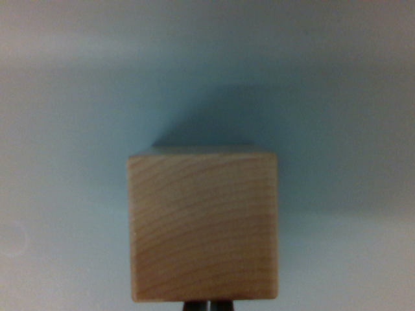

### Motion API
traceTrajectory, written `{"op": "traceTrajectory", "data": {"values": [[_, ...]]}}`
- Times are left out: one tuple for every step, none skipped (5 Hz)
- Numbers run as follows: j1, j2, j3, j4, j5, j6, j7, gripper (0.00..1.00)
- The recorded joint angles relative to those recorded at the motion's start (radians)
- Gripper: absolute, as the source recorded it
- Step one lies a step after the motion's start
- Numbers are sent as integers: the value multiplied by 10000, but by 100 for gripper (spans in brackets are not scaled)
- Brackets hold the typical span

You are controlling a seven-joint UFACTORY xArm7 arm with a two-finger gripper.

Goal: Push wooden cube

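Note:
A light wooden cube (203, 223) with visible grain fills the lower middle of the wrist view, resting on a pale blue-grey surface (71, 129). Its near face looks straight at the camera, and it casts a shadow up and to the wrist view's right. At the very bottom edge, just under the cube, two dark fingertips (194, 305) peek into view, close together with only a thin gap. My gripper (207, 306) sits right against the cube's near lower edge; the fingers hold nothing that I can see.
The pale surface stretches all around the cube. A faint round mark (11, 238) lies on it at the wrist view's left edge. A lighter band (194, 39) crosses the far top.

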Motion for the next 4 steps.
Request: {"op": "traceTrajectory", "data": {"values": [[0,141,-5,229,-4,88,-6,100],[0,141,-5,229,-4,88,-6,100],[-1,232,-8,376,-6,145,-10,100],[-1,232,-8,376,-6,145,-10,100]]}}
